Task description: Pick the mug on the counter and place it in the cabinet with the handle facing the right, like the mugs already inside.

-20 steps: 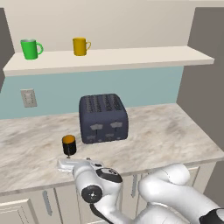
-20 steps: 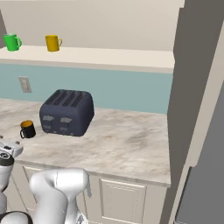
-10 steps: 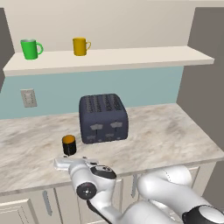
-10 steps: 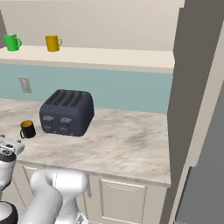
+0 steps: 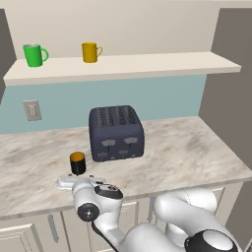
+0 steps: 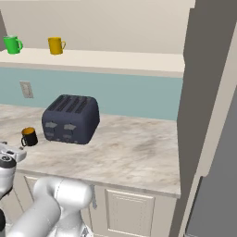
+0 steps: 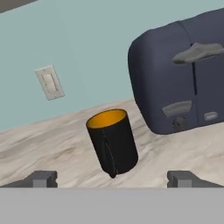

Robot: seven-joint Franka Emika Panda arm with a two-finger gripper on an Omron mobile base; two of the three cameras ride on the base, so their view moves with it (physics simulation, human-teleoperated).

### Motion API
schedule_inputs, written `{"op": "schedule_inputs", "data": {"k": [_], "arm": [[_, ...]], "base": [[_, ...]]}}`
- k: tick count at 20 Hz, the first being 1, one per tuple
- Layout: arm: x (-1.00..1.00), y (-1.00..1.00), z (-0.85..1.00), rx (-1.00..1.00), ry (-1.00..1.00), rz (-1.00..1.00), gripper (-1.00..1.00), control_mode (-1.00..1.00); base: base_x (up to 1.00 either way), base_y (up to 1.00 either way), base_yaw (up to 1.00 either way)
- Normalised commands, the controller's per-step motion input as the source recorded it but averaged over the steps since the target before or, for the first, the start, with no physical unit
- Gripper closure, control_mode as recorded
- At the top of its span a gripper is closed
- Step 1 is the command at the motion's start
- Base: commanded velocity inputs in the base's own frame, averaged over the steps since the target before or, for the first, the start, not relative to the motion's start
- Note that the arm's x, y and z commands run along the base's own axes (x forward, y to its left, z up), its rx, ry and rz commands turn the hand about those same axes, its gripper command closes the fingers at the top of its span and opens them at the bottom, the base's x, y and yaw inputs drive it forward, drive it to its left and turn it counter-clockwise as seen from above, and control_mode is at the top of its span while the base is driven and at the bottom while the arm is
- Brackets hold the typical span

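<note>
Mug (image 7: 112,141) stands on your counter (image 7: 57,144) beside the toaster (image 7: 183,74), its handle (image 7: 108,155) facing your open pincer (image 7: 113,178), not touching it.

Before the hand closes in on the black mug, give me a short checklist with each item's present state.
1. Mug upright on the counter: ok, orange inside facing up.
2. Mug lined up between the fingertips: ok in the hand view; it sits between the two tips.
3. Hand open: ok, tips stand wide apart, not touching the mug.
4. Handle orientation: faces the hand camera; whether it hinders the grasp, cannot tell.
5. Toaster clearance: ok, it stands apart to one side of the mug.
6. Free spot on the cabinet shelf beside the yellow mug and green mug: ok.
</note>
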Motion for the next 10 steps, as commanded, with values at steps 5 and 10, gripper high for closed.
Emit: {"op": "schedule_inputs", "data": {"k": [5,10], "arm": [[0.22,0.02,-0.18,0.00,0.00,-0.02,-1.00,-1.00],[0.23,0.09,-0.15,0.00,0.00,-0.01,-1.00,-1.00]], "base": [[0.00,0.00,0.00],[0.00,0.00,0.00]]}}
